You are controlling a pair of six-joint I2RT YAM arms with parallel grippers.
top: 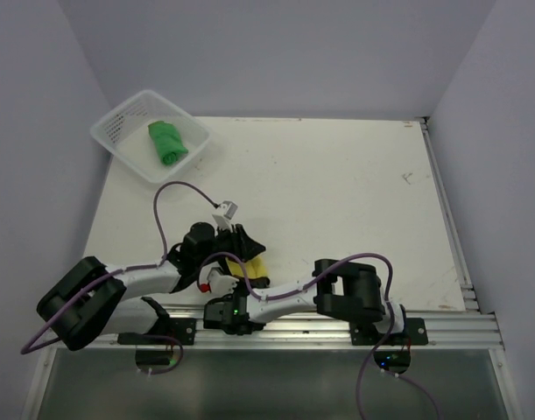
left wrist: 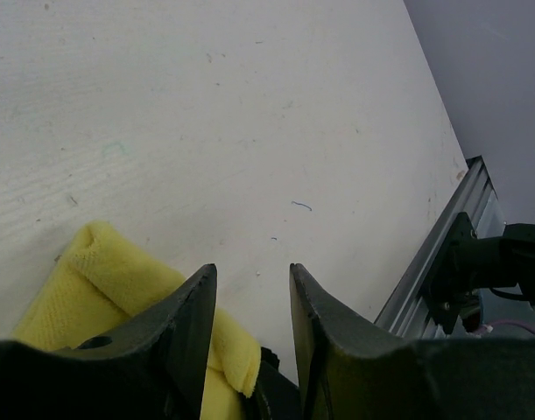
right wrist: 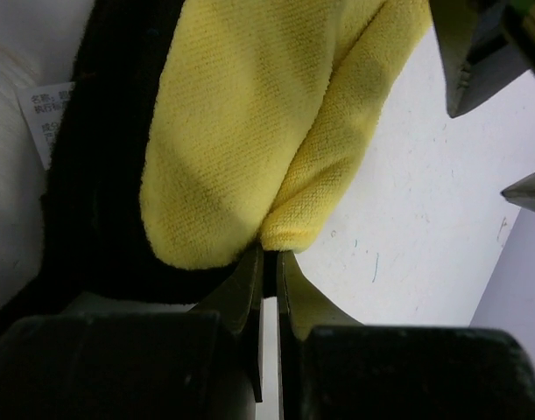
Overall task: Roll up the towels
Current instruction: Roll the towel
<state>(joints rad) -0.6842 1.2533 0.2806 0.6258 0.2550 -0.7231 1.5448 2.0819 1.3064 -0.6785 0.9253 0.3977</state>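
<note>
The yellow towel (top: 254, 267) lies partly rolled near the table's front edge, between both grippers. In the right wrist view its yellow folds (right wrist: 241, 114) bulge over its black reverse face (right wrist: 101, 184). My right gripper (right wrist: 267, 254) is shut at the crease of the roll, with a dark sliver of cloth between its tips. My left gripper (left wrist: 252, 271) stands open with an edge of the yellow towel low in the gap; the rest of the towel (left wrist: 83, 289) lies just left of its left finger. From above, the left gripper (top: 243, 248) is over the towel's far side. The green towel (top: 166, 142) lies rolled in the basket.
A white mesh basket (top: 118, 122) stands at the far left corner of the white table (top: 337, 192). An aluminium rail (top: 337, 332) runs along the near edge and shows at the right in the left wrist view (left wrist: 442, 236). Purple cables loop over both arms.
</note>
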